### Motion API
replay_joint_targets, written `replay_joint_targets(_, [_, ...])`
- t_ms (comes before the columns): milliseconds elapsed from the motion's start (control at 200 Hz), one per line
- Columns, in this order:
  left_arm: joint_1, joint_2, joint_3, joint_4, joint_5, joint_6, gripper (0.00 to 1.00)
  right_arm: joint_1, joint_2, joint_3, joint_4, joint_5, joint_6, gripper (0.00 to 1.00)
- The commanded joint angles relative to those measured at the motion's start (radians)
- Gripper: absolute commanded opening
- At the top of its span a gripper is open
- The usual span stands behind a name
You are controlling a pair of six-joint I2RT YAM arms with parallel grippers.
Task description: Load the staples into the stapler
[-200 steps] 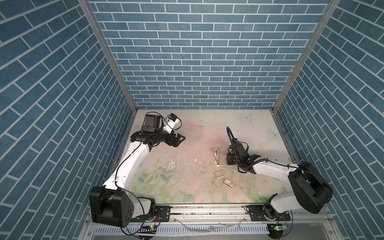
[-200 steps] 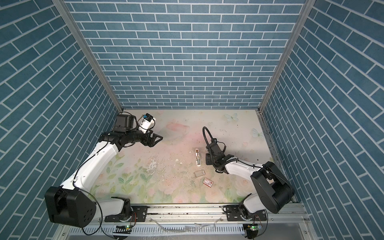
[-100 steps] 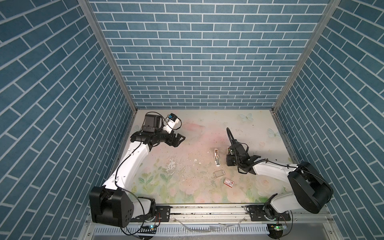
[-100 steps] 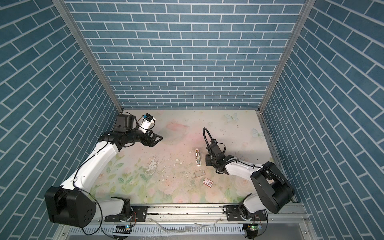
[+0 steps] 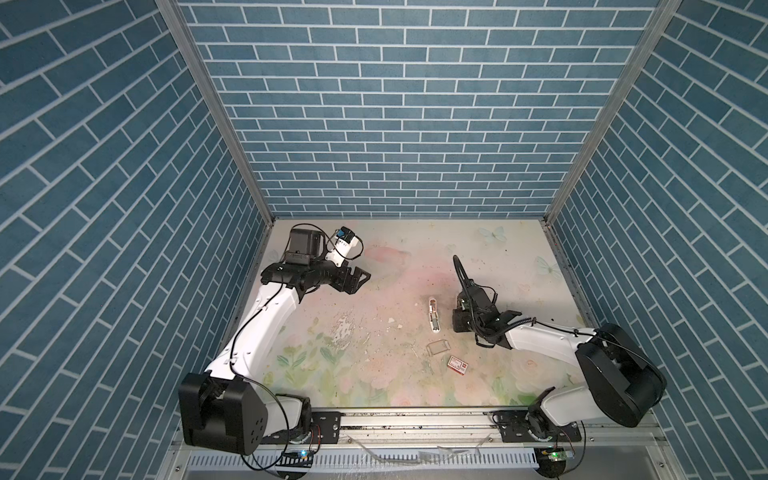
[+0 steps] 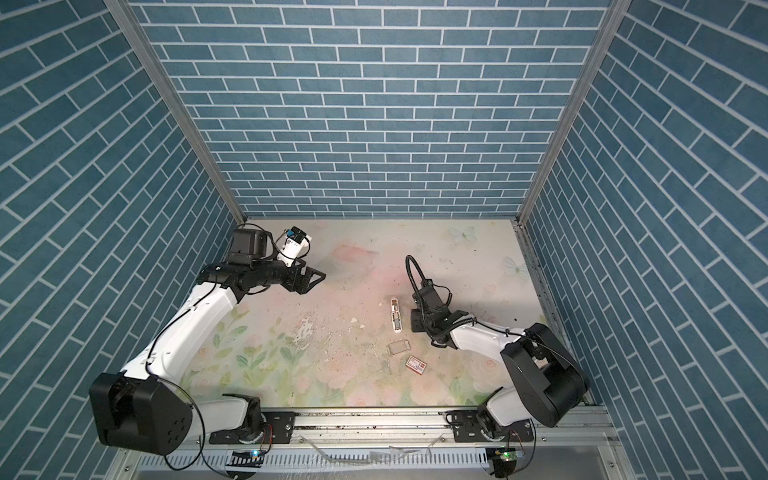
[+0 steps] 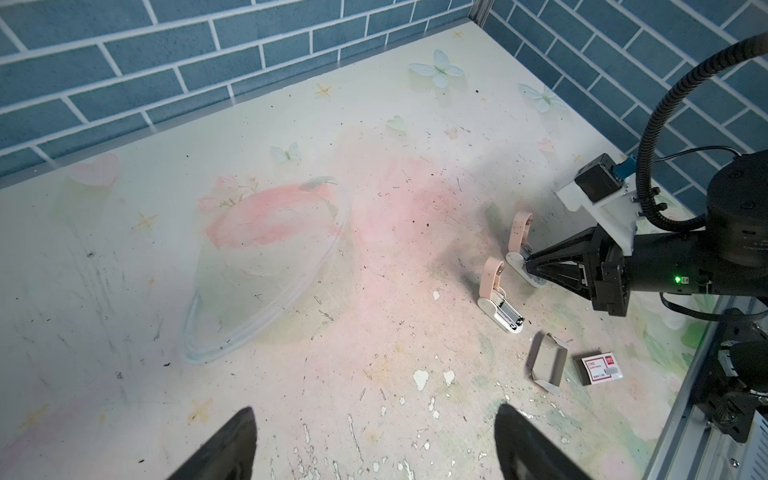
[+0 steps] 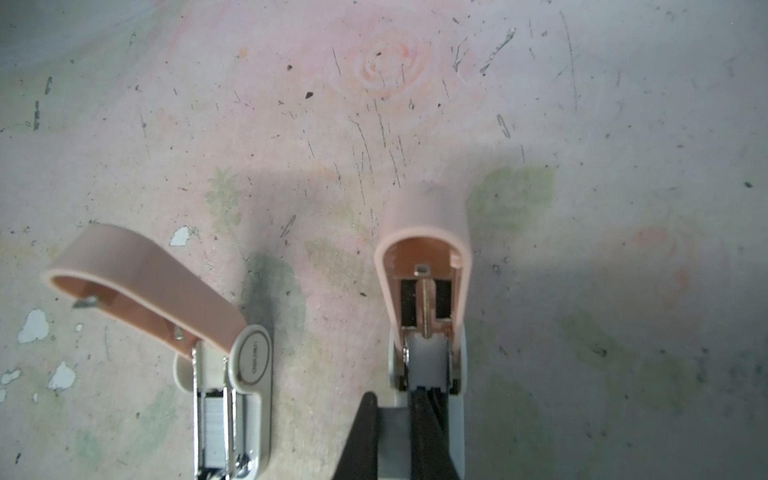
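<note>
While the left gripper [image 7: 374, 409] hung above the surface [image 5: 399, 257] near the back-left corner, jaws spread wide with nothing between them, the right gripper [image 7: 528, 266] was down low at the stapler [image 8: 424, 291], right of centre. Right jaws were drawn together, tips at the stapler's white base just in front of its raised pink lid. Could not tell whether any strip was pinched between them. In both top views that stapler was mostly hidden under the right arm's wrist.

The second stapler [image 5: 433, 316] lay just beside it, on the side toward the left arm. It was not touching, and its lid was also flipped up. The staples [image 8: 212, 428], a silvery strip, sat in the second stapler's open channel, visible in both wrist views. The channel of the stapler at the right gripper was blocked by the fingers [image 8: 365, 440], contents unclear.

A small clear tray [image 5: 438, 347] lay nearer the front edge than the two staplers, near them but apart. A red-and-white box [image 5: 457, 366] lay flat just beside the tray, further front and right. The surface was scuffed floral print with paint chips near the middle. The left gripper was well apart from all of these.
</note>
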Motion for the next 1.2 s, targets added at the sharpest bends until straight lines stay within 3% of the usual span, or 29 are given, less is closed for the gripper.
replay_joint_targets(0, [0.007, -0.006, -0.007, 0.005, 0.009, 0.003, 0.9, -0.004, -0.027, 0.007, -0.023, 0.012, 0.016, 0.1])
replay_joint_targets(1195, [0.008, 0.003, -0.004, 0.001, -0.002, 0.008, 0.91, -0.003, -0.034, -0.023, 0.031, 0.108, 0.019, 0.11])
